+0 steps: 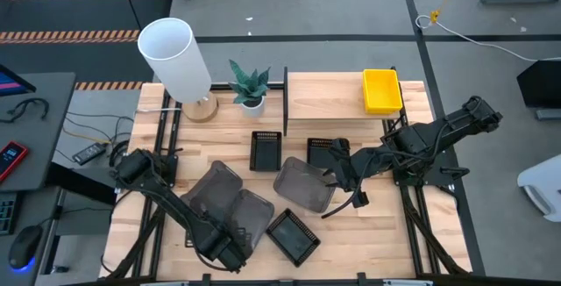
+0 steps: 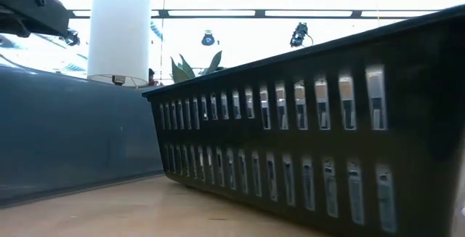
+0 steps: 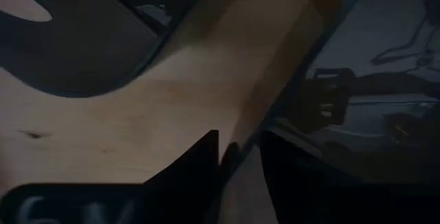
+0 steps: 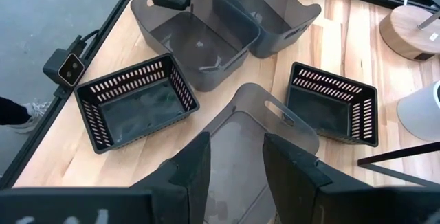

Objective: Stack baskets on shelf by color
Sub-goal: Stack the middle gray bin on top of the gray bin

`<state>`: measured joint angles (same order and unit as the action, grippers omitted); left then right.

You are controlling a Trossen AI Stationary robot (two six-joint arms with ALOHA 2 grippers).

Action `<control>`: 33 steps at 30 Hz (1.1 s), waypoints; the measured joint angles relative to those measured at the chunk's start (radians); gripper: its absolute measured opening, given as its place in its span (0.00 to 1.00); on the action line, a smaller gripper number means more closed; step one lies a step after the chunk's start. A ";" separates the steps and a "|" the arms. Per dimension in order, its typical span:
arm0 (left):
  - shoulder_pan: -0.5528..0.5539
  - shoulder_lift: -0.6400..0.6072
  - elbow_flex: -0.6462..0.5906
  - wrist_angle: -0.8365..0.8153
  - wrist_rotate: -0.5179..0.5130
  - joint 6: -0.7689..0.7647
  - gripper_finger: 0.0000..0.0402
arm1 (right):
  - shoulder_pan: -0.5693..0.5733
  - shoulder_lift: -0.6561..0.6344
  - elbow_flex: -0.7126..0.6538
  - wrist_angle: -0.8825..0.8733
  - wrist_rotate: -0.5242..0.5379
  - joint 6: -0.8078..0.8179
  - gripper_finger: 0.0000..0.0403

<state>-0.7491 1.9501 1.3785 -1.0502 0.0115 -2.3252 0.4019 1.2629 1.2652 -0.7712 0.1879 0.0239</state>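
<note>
One yellow basket (image 1: 382,90) sits on the light-wood shelf (image 1: 324,97). Three smoky grey baskets (image 1: 219,189) (image 1: 252,216) (image 1: 302,185) and three black mesh baskets (image 1: 266,150) (image 1: 326,152) (image 1: 294,236) lie on the table. My left gripper (image 1: 230,253) (image 3: 221,152) is at the near rim of the front grey basket (image 4: 192,45), its fingers almost together. My right gripper (image 1: 337,176) (image 4: 240,162) is open above the rightmost grey basket; no touch shows. My left gripper has the front grey basket's rim (image 3: 275,107) running into the narrow gap between its two fingers, a pinch on the wall's top edge at the basket's near side. The basket rests on the table.
A white lamp (image 1: 175,58) and a potted plant (image 1: 250,84) stand at the far left beside the shelf. Black shelf uprights (image 1: 286,102) rise between plant and board. In the low view a mesh basket (image 2: 327,142) fills the foreground. Bare wood lies at the near right.
</note>
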 joint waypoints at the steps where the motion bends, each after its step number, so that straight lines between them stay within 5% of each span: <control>1: -0.001 0.001 0.000 0.001 0.000 0.001 0.25 | 0.000 0.000 0.000 0.000 0.000 0.001 0.34; 9: -0.001 -0.003 0.003 0.004 -0.010 0.008 0.03 | 0.000 0.000 0.000 0.000 0.000 0.000 0.34; 24: 0.012 -0.173 0.134 -0.193 -0.091 0.044 0.03 | 0.000 0.000 0.000 0.057 0.000 -0.017 0.34; 33: 0.116 -0.284 0.242 -0.289 -0.205 0.533 0.03 | -0.006 0.000 0.003 0.108 0.059 -0.066 0.34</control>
<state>-0.6335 1.6659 1.6201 -1.3392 -0.1930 -1.7924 0.3964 1.2631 1.2683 -0.6635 0.2467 -0.0420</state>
